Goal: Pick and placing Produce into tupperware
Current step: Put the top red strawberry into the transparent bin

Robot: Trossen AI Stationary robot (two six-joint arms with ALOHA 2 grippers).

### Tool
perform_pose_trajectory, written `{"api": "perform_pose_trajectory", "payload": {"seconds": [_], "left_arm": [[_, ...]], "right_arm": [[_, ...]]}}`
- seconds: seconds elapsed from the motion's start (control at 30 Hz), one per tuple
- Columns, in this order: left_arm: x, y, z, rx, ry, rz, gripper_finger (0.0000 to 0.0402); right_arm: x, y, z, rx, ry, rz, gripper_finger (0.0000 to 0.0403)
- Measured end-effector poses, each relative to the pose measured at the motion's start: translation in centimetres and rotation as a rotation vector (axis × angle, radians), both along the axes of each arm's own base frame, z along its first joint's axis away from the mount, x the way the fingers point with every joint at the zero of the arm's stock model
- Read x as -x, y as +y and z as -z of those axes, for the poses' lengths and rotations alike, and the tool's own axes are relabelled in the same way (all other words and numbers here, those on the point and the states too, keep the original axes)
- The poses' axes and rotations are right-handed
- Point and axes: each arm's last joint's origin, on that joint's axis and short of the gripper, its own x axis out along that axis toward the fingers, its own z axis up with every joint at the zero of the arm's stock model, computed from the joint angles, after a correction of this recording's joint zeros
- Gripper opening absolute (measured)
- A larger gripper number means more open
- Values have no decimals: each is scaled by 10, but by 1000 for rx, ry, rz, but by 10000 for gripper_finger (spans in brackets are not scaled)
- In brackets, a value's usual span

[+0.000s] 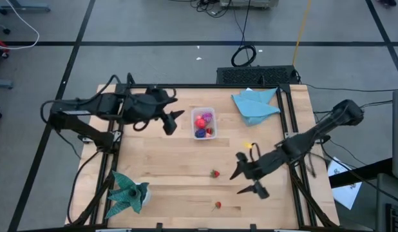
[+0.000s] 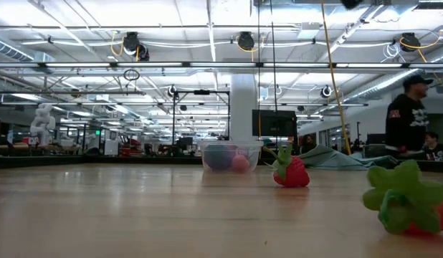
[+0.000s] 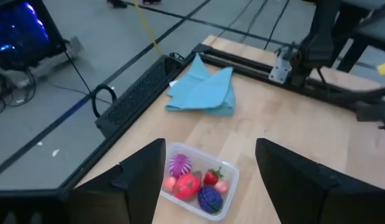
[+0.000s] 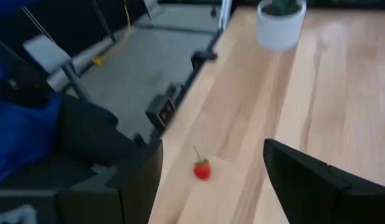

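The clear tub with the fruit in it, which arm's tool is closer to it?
Left. The left tool is open just beside the tub; the right tool, also open, is across the table near the loose strawberries.

**Both arms over the table, jaws spread**

Your left arm reached in from the table's left edge, stretched across toward the middle at the far half. Its left gripper pointed right, fingers wide apart with nothing between them, as its own wrist view showed.

Your right arm came in from the right edge, bent down and angled toward the near centre. Its right gripper pointed left, one finger farther back and the other nearer the front edge, well apart. In its wrist view both dark fingers framed an open gap, gripping nothing.
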Motion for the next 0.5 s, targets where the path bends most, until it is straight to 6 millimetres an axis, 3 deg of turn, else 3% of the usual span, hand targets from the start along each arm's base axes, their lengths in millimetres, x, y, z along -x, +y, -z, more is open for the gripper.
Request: {"api": "perform_pose_trajectory", "payload": {"seconds": [0.13, 0.37, 0.5], "left_arm": [[1, -11, 2, -13, 21, 27, 255], [0, -16, 7, -12, 56, 40, 255], [1, -16, 8, -13, 70, 40, 255]], "right_arm": [[-19, 5, 16, 57, 73, 13, 270], [-63, 4, 12, 292, 310, 18, 270], [-88, 0, 21, 416, 410, 13, 270]]}}
